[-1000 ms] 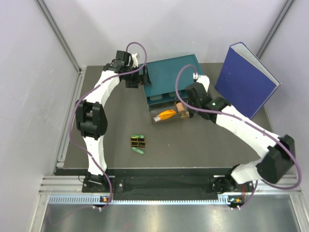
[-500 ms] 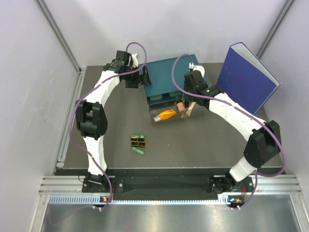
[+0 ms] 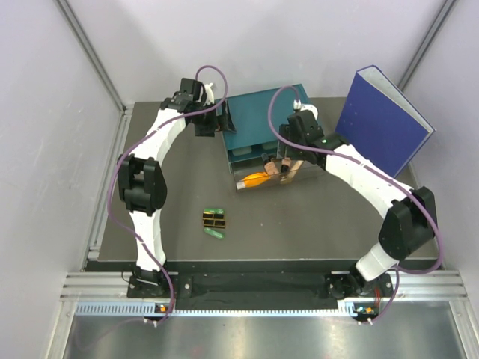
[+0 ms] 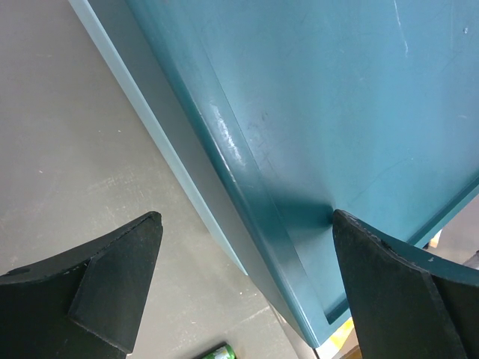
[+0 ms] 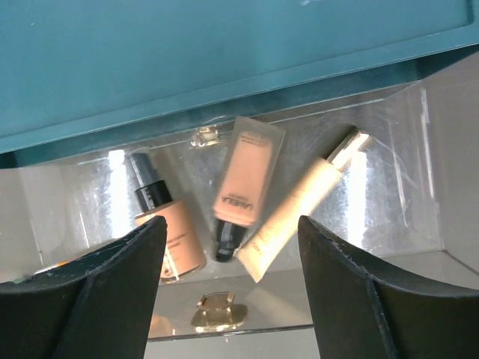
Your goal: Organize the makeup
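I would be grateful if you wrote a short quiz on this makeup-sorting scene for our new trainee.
1. True or false: the right gripper hangs open over the clear plastic drawer.
2. Short answer: which gripper has an edge of the teal drawer box between its open jaws?
3. Multiple choice: the small black-and-gold makeup cases lie
A) in the drawer
B) on the dark grey table, between two little green capsule-shaped pieces
C) on top of the box

Key: 1 true; 2 the left gripper; 3 B.
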